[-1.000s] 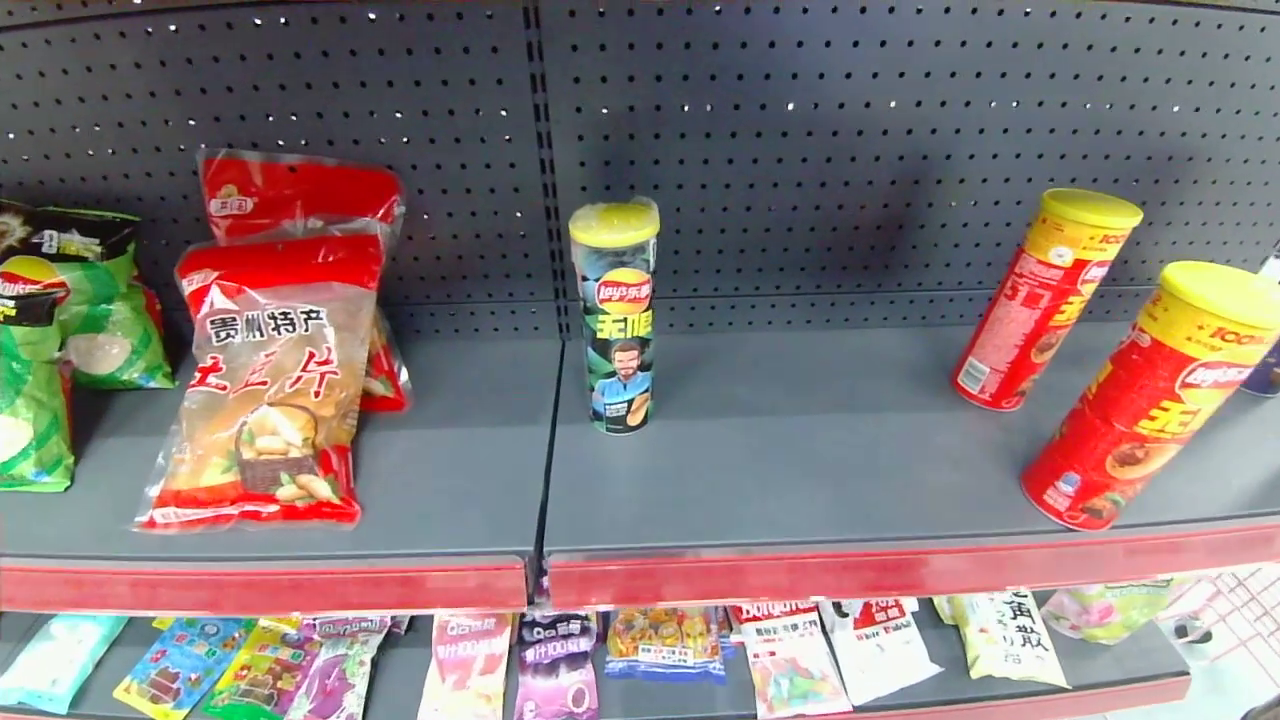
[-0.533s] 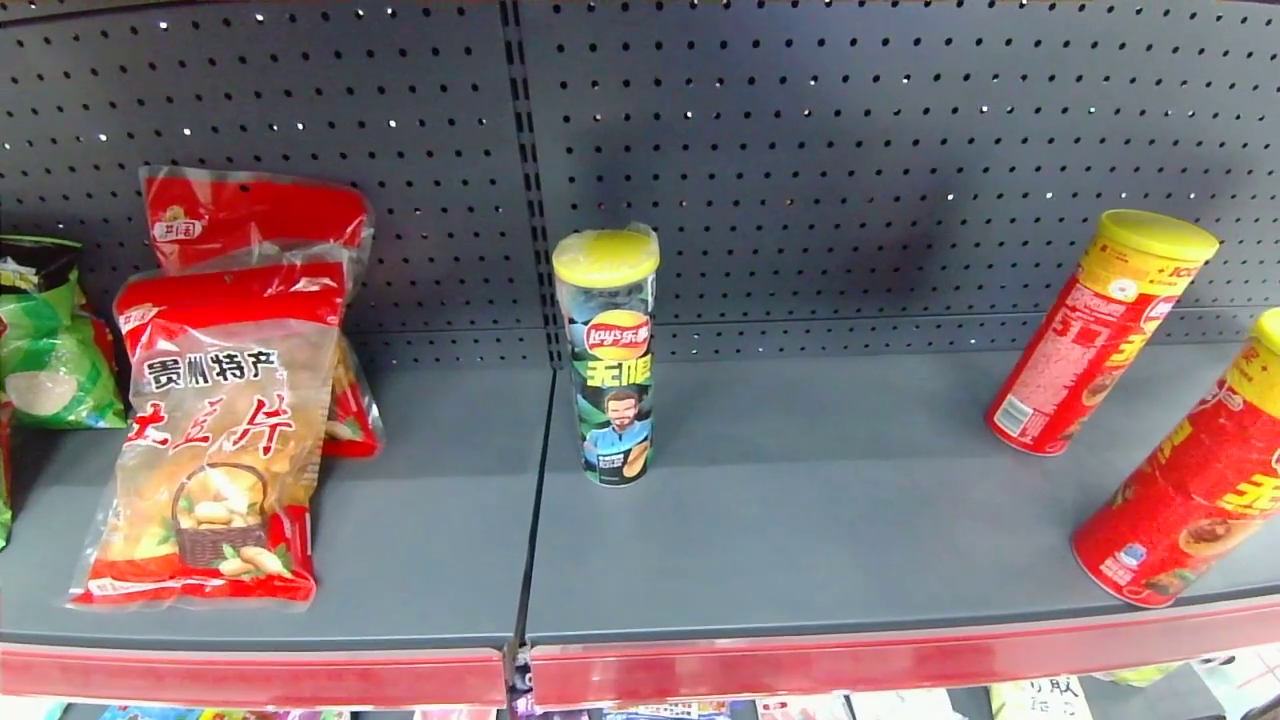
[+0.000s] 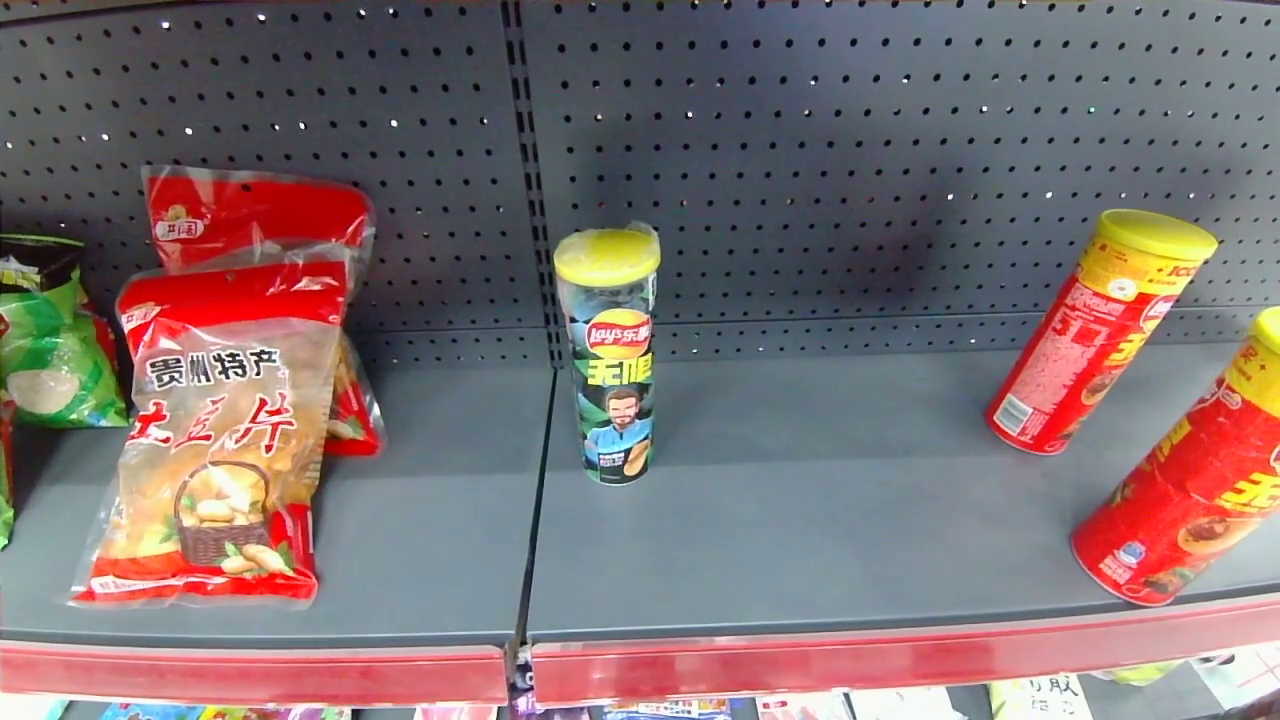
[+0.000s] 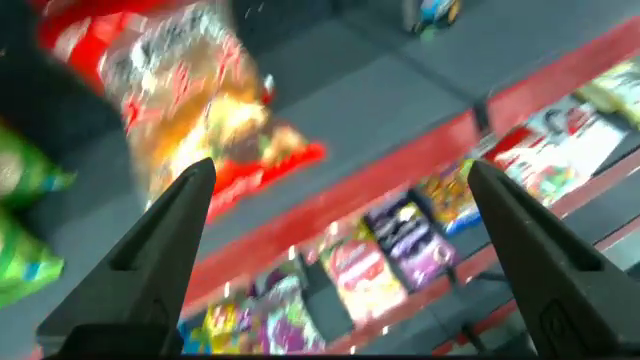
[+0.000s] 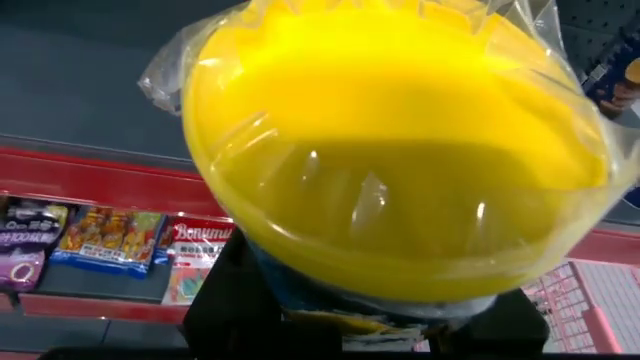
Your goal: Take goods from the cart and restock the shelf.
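My right gripper (image 5: 362, 312) is shut on a chip can whose yellow lid (image 5: 400, 150), wrapped in clear film, faces the right wrist camera; it hangs in front of the grey shelf (image 5: 80, 80). My left gripper (image 4: 340, 168) is open with nothing between its fingers, out in front of the shelf's red edge (image 4: 400, 170). On the shelf (image 3: 800, 520) in the head view a dark green chip can (image 3: 610, 360) stands upright at the middle. Two red chip cans (image 3: 1095, 335) (image 3: 1190, 500) stand at the right.
Red potato-chip bags (image 3: 215, 440) lean at the shelf's left, with green bags (image 3: 50, 350) beyond them. Bare shelf lies between the green can and the red cans. Small snack packets (image 4: 390, 250) fill the lower shelf. A pink wire cart (image 5: 590, 300) shows below right.
The head camera moved closer and upward a second ago, so the whole view shifted; it has held steady for the last half second. Nothing on the shelf has moved.
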